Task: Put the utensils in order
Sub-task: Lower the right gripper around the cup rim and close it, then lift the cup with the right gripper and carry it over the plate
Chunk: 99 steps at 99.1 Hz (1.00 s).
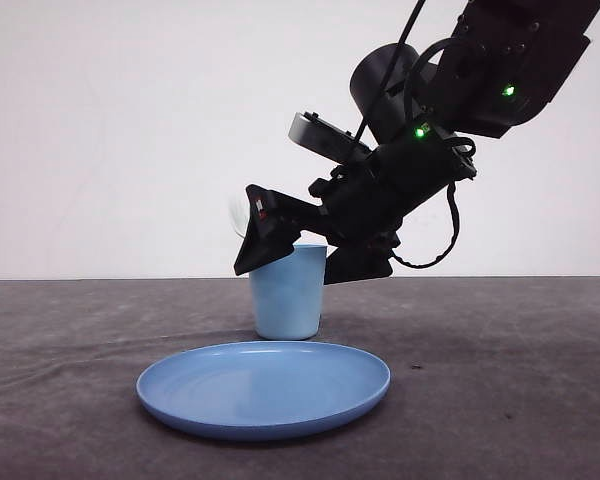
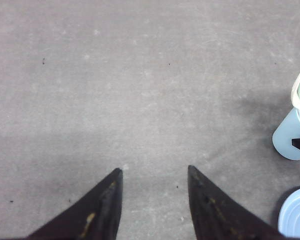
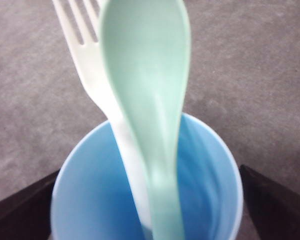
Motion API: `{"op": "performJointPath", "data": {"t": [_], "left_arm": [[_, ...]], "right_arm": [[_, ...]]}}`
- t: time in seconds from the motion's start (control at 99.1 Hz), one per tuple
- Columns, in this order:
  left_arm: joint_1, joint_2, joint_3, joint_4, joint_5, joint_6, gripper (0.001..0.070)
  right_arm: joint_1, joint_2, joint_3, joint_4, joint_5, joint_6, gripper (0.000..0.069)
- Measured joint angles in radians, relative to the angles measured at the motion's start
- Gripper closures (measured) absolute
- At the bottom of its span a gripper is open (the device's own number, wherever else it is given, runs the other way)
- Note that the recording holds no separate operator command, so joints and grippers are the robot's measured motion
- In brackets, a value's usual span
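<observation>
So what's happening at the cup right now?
The fork and spoon both stand in the cup, heads up, the spoon lying over the fork. The right claw sits at the cup's rim with a finger on either side, open and not gripping either utensil. The left claw is open over bare table beside the cup. The plate in front holds nothing.

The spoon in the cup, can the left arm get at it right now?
Probably not: the right end effector straddles the cup holding the spoon, blocking it, and the left end effector sits off to the side.
</observation>
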Motion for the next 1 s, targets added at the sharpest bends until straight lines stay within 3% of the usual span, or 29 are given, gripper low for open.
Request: {"op": "performJointPath", "data": {"t": [0.091, 0.182, 0.525, 0.787, 0.898, 0.999], "left_arm": [[0.0, 0.0, 0.0, 0.0, 0.0, 0.0, 0.047], [0.0, 0.0, 0.0, 0.0, 0.0, 0.0, 0.047], [0.0, 0.0, 0.0, 0.0, 0.0, 0.001, 0.047], [0.0, 0.0, 0.0, 0.0, 0.0, 0.008, 0.047], [0.0, 0.0, 0.0, 0.002, 0.0, 0.015, 0.047], [0.0, 0.0, 0.0, 0.002, 0.0, 0.016, 0.047]], "right_arm": [[0.0, 0.0, 0.0, -0.002, 0.006, -0.012, 0.0173], [0.003, 0.0, 0.001, -0.003, 0.018, -0.027, 0.0226], [0.016, -0.048, 0.001, -0.066, 0.024, -0.048, 0.0228], [0.02, -0.264, 0.001, -0.241, 0.026, -0.047, 0.0228], [0.041, -0.358, -0.001, -0.36, 0.071, -0.047, 0.0228], [0.076, -0.453, -0.04, -0.373, 0.093, -0.046, 0.0228]]}}
